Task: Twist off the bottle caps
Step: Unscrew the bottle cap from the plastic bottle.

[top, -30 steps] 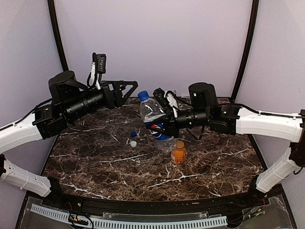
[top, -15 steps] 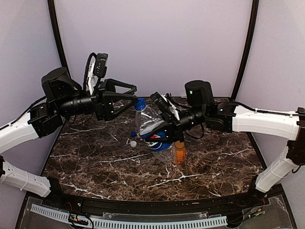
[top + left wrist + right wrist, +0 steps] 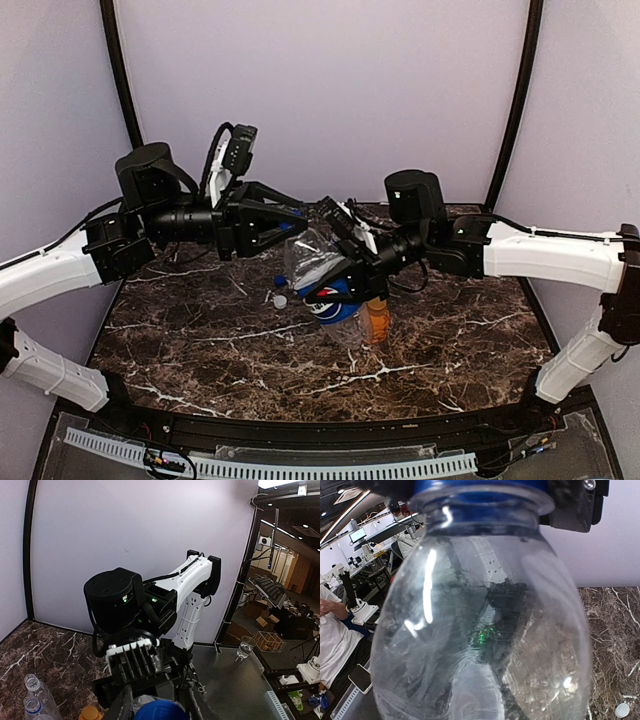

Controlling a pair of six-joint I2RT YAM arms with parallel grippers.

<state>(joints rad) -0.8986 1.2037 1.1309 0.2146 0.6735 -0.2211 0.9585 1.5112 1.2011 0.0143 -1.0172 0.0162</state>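
The clear Pepsi bottle (image 3: 322,268) hangs tilted above the table, neck toward the upper left. My right gripper (image 3: 352,272) is shut on its body; its fingers are hidden in the right wrist view, where the bottle (image 3: 480,630) fills the frame. My left gripper (image 3: 297,231) is closing around the bottle's blue cap (image 3: 161,711), with a finger (image 3: 125,704) at each side. The short orange bottle (image 3: 376,320) stands capped just below the held bottle. A loose blue cap (image 3: 281,283) and a loose white cap (image 3: 279,300) lie on the table.
Two clear bottles with bare necks (image 3: 31,682) (image 3: 33,706) stand at the lower left of the left wrist view, beside the orange bottle's cap (image 3: 91,713). The marble table (image 3: 200,340) is walled at the back and sides.
My left gripper moved right onto the bottle's neck and is closing around the blue cap. The right gripper tilted the Pepsi bottle.
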